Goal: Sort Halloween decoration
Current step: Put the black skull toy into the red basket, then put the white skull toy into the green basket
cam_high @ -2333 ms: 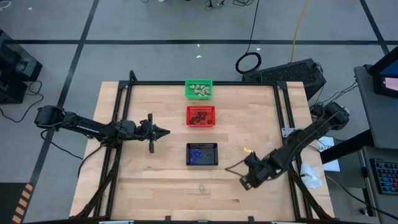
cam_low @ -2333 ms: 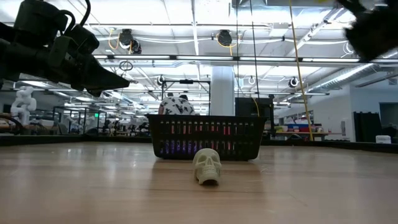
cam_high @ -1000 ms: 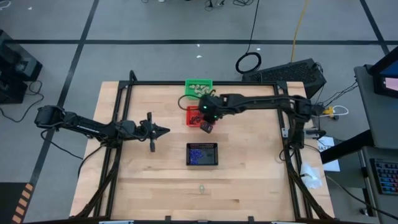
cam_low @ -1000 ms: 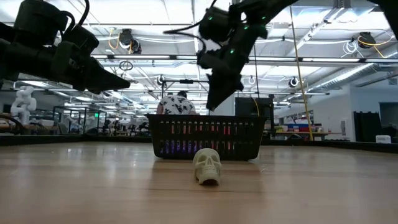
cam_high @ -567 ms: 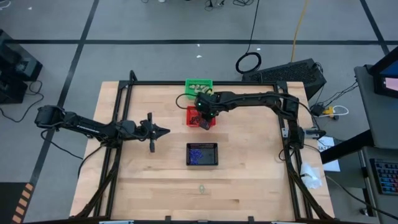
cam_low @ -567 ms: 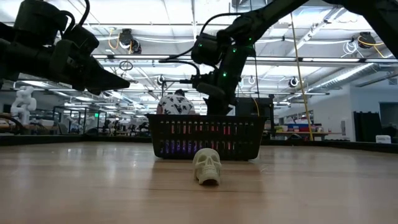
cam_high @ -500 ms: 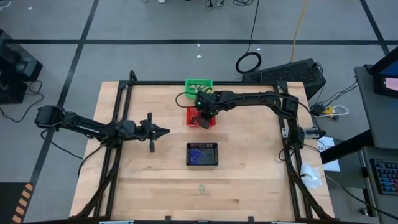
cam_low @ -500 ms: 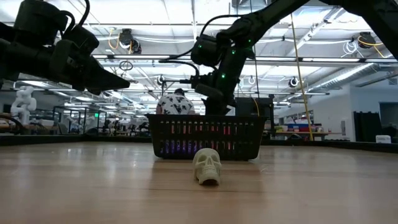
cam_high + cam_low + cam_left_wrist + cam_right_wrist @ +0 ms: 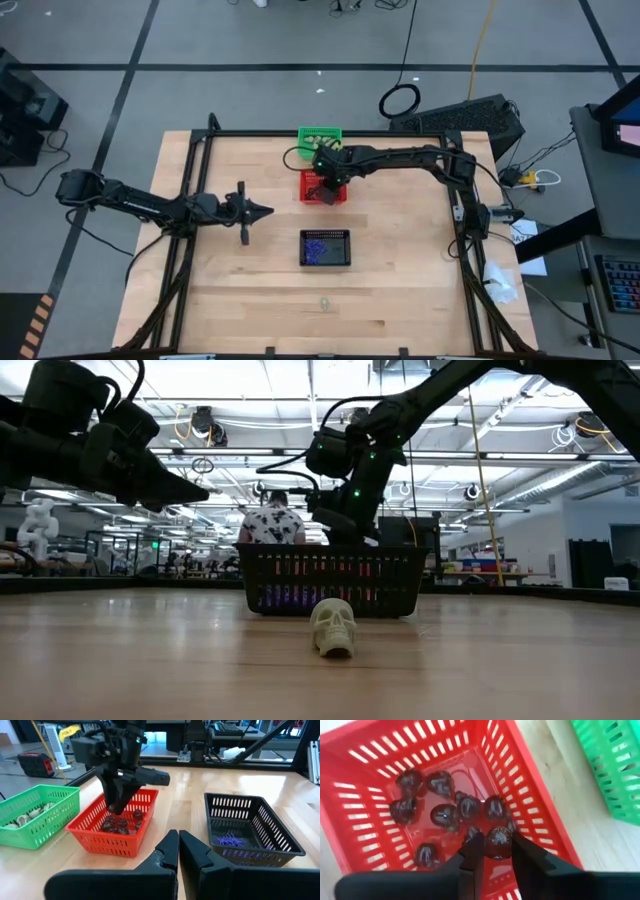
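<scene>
My right gripper (image 9: 497, 847) reaches down into the red basket (image 9: 322, 187) and is slightly open at a dark brown trinket (image 9: 499, 842). Several more dark brown trinkets (image 9: 445, 815) lie on that basket's floor. A pale cream skull (image 9: 333, 626) rests on the table near its near edge (image 9: 324, 302). Purple trinkets (image 9: 230, 840) lie in the black basket (image 9: 325, 247). Cream ones (image 9: 30, 814) lie in the green basket (image 9: 320, 140). My left gripper (image 9: 262, 211) hovers shut over the table's left half. My right gripper has its two parted fingertips at one dark brown trinket (image 9: 499, 842), coming from above and pointing down into the red basket. The trinket sits low among the other brown pieces. I cannot tell whether it rests on the basket floor.
The three mesh baskets stand in a row down the table's middle: green farthest, red in the middle, black nearest. Bare wood lies to either side. A black metal frame (image 9: 190, 180) borders the table. A person (image 9: 268, 525) stands in the room beyond.
My right gripper has moved a long way toward the table's left and far edges over the red basket and come down into it, its fingertips now below the basket's rim. The left arm and the cream skull have stayed put.
</scene>
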`<control>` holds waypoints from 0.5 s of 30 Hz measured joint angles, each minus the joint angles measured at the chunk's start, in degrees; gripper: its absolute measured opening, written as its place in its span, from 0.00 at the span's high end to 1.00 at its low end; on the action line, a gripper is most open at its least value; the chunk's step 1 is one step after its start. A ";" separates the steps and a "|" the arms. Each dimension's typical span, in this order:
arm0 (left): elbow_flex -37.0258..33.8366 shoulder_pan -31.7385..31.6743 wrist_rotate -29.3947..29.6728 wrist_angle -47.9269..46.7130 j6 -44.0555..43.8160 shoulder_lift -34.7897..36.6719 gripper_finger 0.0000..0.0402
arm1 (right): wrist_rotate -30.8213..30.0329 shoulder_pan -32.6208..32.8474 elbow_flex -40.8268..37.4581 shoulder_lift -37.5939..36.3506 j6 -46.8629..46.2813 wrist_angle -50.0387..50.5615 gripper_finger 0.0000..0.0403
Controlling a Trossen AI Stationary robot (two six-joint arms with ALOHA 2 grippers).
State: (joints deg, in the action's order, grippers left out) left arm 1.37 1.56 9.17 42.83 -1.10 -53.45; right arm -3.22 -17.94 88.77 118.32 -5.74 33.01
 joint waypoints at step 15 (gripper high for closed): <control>5.25 1.75 -5.67 -8.99 1.99 -0.03 1.00 | -10.90 2.75 -0.22 -7.38 1.18 4.52 0.70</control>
State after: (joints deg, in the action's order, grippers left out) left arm 6.63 3.31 3.50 33.84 0.89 -53.48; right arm -14.12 -15.19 88.56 110.94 -4.56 37.53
